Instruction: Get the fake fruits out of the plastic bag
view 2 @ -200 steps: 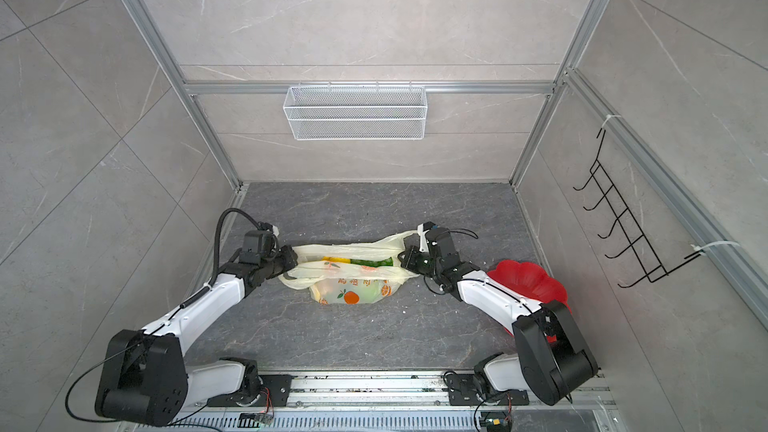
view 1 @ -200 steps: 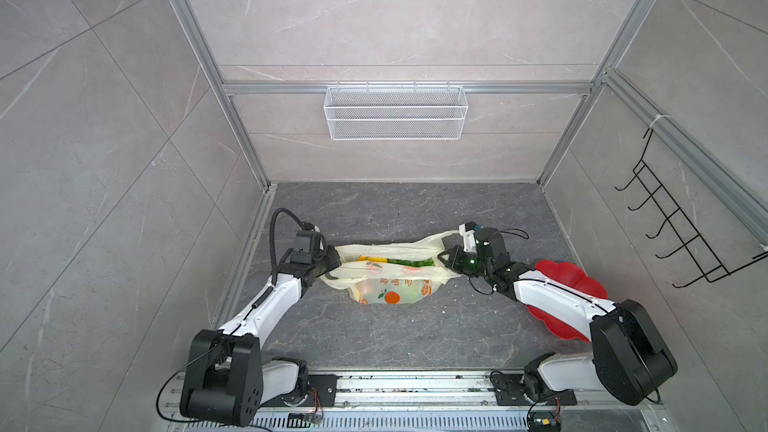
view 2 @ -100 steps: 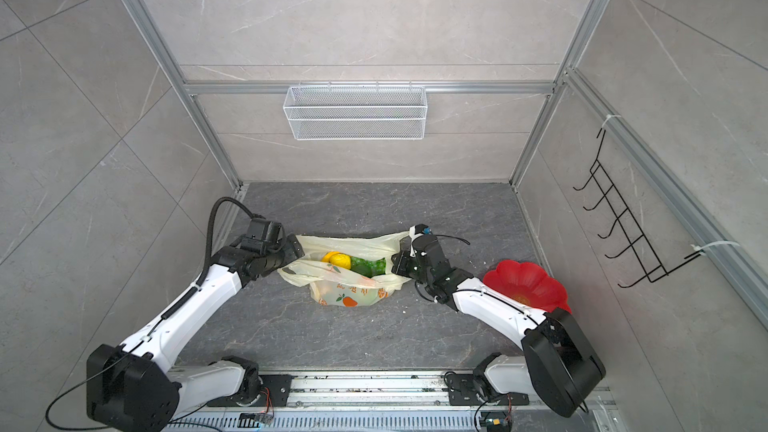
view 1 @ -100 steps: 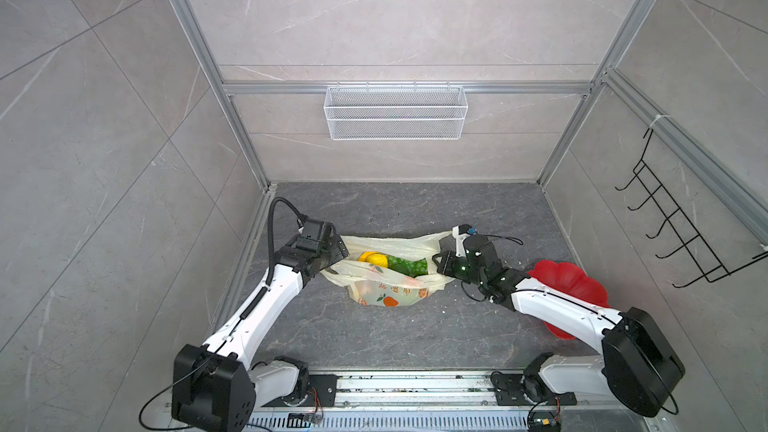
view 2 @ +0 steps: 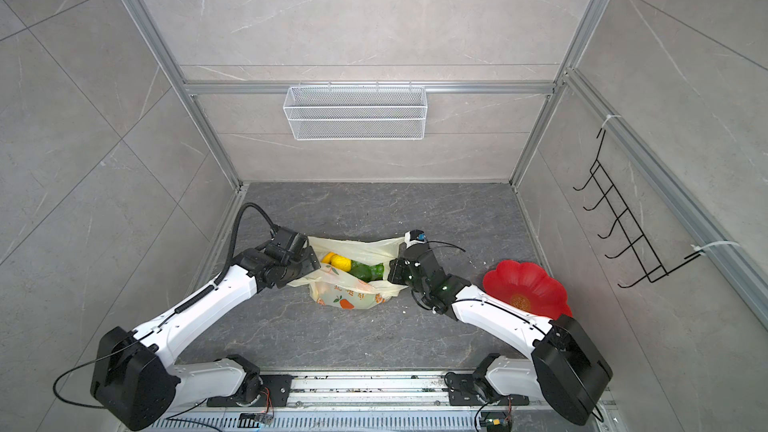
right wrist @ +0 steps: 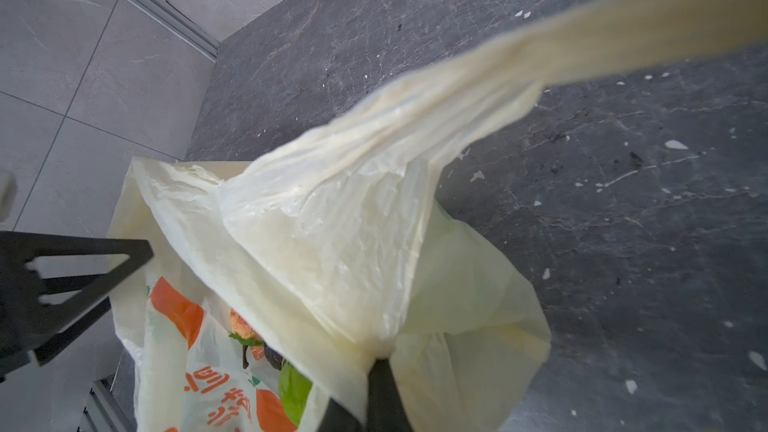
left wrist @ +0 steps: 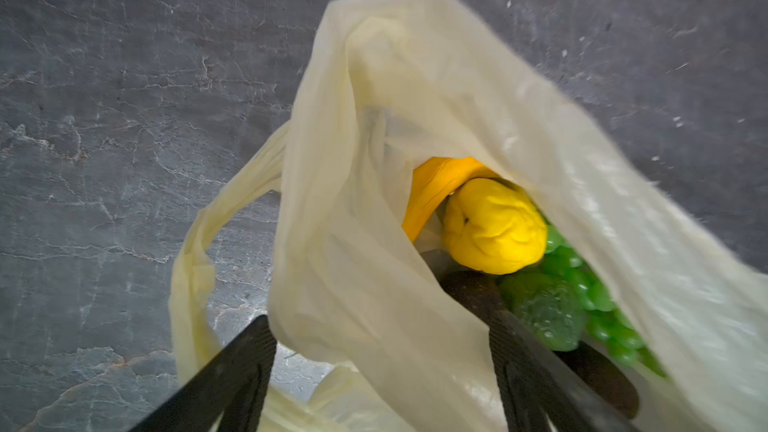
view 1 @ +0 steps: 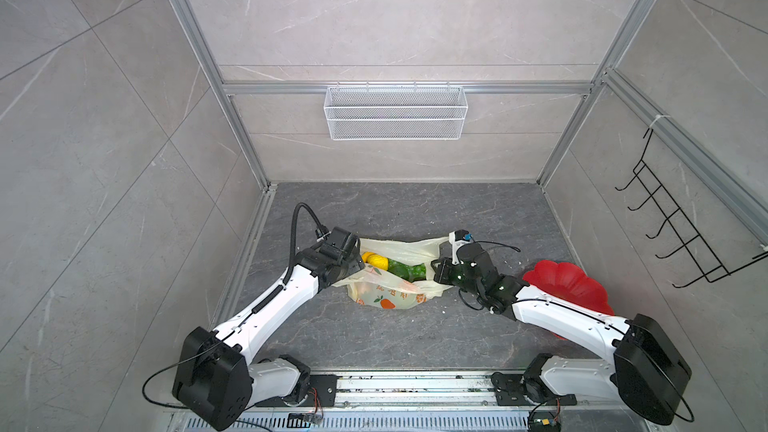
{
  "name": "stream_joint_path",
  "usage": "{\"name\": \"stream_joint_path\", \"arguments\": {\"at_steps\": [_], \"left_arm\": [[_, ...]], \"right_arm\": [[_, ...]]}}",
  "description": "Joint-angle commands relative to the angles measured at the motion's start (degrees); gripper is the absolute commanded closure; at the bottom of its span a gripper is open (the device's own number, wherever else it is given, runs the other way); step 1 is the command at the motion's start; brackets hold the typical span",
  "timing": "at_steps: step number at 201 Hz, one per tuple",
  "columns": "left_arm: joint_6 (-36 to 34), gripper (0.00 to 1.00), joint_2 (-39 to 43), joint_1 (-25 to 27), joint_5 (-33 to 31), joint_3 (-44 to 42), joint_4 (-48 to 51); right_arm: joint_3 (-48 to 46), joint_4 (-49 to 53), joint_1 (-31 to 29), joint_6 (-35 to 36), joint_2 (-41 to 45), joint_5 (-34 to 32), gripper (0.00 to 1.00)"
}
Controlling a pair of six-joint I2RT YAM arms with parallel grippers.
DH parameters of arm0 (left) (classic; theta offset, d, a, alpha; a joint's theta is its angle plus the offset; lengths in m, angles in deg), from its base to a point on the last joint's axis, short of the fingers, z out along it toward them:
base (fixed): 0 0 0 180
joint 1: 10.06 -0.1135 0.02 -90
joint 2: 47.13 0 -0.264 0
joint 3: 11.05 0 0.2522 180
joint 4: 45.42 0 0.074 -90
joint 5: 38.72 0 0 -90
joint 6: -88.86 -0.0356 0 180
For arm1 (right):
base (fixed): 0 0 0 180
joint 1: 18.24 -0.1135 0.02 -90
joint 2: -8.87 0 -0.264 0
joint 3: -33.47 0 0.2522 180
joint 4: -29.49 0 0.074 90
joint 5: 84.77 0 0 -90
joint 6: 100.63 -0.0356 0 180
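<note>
No fake fruits (view 1: 398,270) out of the plastic bag (view 1: 386,299) yet; my right gripper (right wrist: 376,369) pinches its 3 o'clock rim, while my left gripper (left wrist: 380,328) gapes empty.

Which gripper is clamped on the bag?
The right gripper, shut on the plastic bag handle; the left gripper stands open at its mouth.

Robot test cell (tiled walls (view 1: 395,14), aluminium frame (view 1: 407,88)).

Grey tiled walls (view 1: 395,27) enclose a dark stone floor (view 1: 395,209).
</note>
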Motion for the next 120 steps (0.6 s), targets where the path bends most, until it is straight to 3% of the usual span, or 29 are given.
{"name": "stream_joint_path", "arguments": {"at_steps": [1,33,49,63,87,120], "left_arm": [[-0.5,0.33,0.7,-0.6,0.2,-4.2,-5.3],[-2.4,0.79,6.3,-1.7,1.3,-15.3,-12.2],[-2.0,0.94,13.0,-2.6,1.3,-23.1,-15.6],[-1.1,1.00,19.4,-4.2,1.4,-28.3,-16.2],[-0.6,1.00,27.3,-5.1,3.7,-34.2,-17.9],[-5.5,1.00,23.2,-4.8,8.9,-31.3,-18.5]], "right_arm": [[-1.2,0.2,0.3,-1.6,1.9,-1.3,1.00],[-4.9,-6.1,7.7,-8.3,2.4,7.3,1.00],[-6.9,-10.7,12.4,-12.2,1.1,12.5,1.00],[-7.7,-14.1,14.8,-14.2,-0.8,15.7,1.00],[-7.8,-18.6,15.9,-16.5,-3.8,18.2,1.00],[-6.2,-21.6,15.9,-17.4,-7.5,20.0,1.00]]}}
